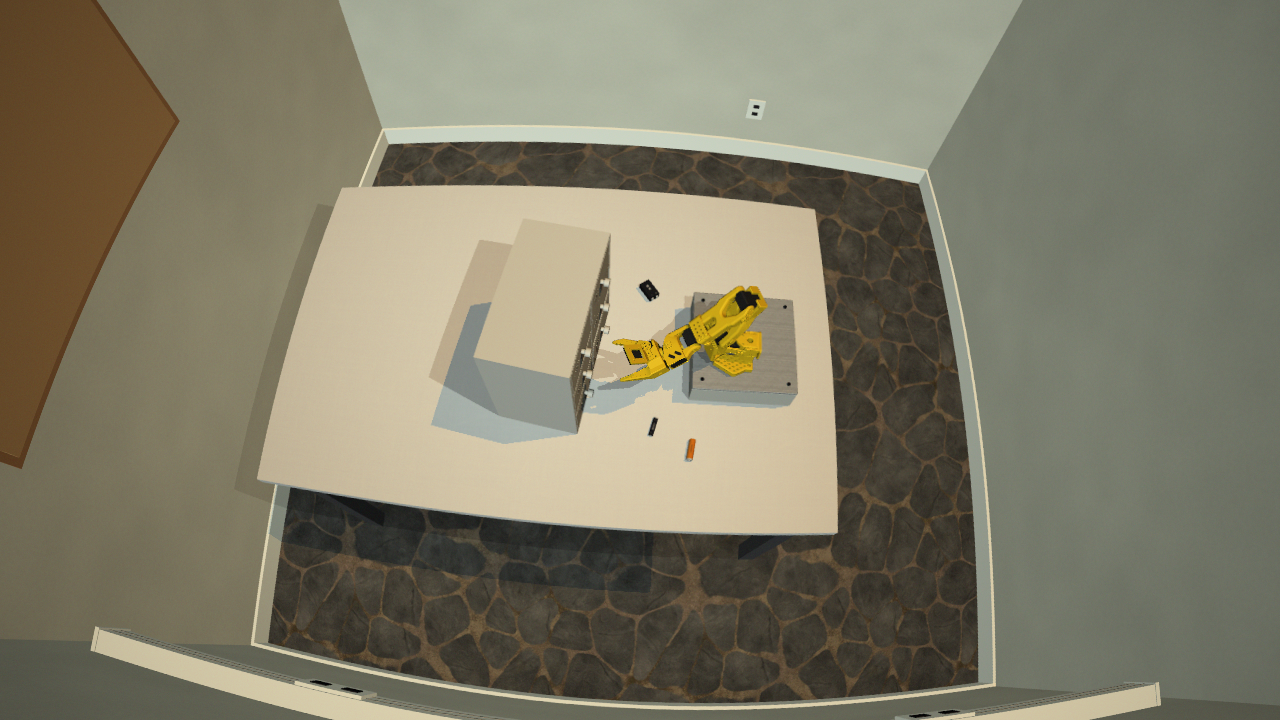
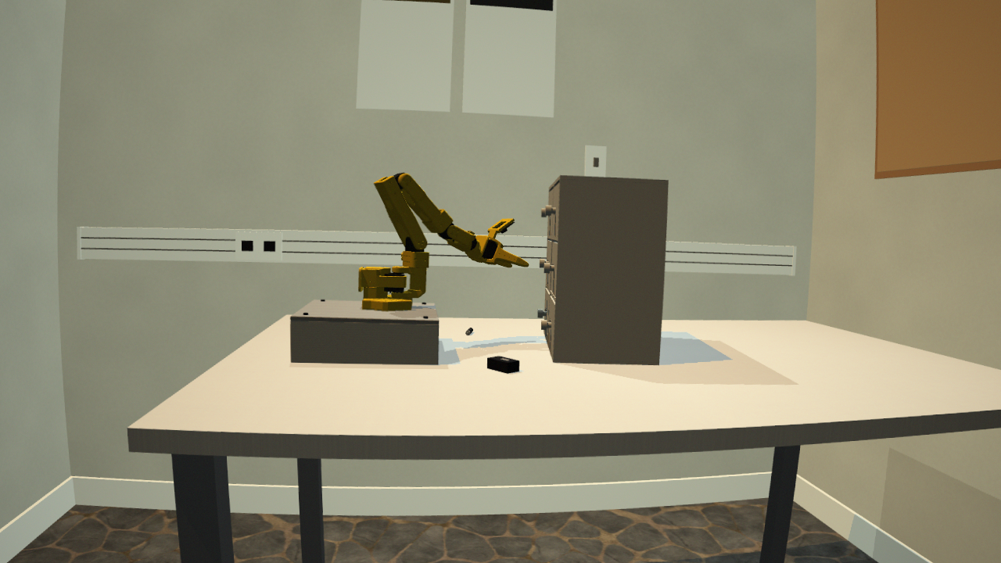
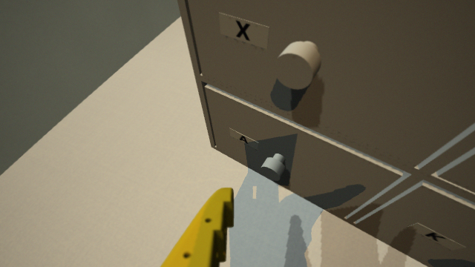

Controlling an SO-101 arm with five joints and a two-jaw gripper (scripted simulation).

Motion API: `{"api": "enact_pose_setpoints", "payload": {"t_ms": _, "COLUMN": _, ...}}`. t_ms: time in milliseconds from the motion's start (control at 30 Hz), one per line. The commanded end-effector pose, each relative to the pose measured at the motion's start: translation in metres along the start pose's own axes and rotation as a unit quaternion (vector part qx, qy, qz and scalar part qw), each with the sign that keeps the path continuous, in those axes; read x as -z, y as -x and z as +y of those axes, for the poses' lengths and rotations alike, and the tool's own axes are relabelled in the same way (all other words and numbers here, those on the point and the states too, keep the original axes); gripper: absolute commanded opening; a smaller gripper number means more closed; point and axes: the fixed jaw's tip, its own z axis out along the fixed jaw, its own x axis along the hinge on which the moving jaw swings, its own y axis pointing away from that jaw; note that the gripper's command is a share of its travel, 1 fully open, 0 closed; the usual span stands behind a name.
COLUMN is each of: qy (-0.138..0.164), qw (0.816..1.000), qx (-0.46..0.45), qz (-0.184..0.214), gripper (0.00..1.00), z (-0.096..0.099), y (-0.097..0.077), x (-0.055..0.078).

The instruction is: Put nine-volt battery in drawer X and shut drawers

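The nine-volt battery (image 1: 649,289) is a small black block lying on the table between the chest (image 1: 546,322) and the arm's base; it also shows in the side view (image 2: 504,363). The chest stands upright with its drawer fronts facing the arm. In the wrist view, the drawer marked X (image 3: 243,31) has a round knob (image 3: 297,64) and looks shut. My gripper (image 1: 623,361) is open and empty, just in front of the chest's face at middle-row height (image 2: 518,245), not touching it. Only one yellow jaw (image 3: 204,233) shows in the wrist view.
Below the X drawer is drawer A with its knob (image 3: 274,167); drawer K's label (image 3: 436,236) is at the lower right. A small black cylinder (image 1: 653,427) and an orange cylinder (image 1: 690,449) lie on the table near the grey base block (image 1: 742,349).
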Motion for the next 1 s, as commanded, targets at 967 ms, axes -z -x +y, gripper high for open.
{"api": "enact_pose_setpoints", "payload": {"t_ms": 967, "qy": 0.001, "qw": 0.98, "qx": 0.01, "qz": 0.199, "gripper": 0.5, "z": -0.001, "y": -0.032, "x": 0.041}}
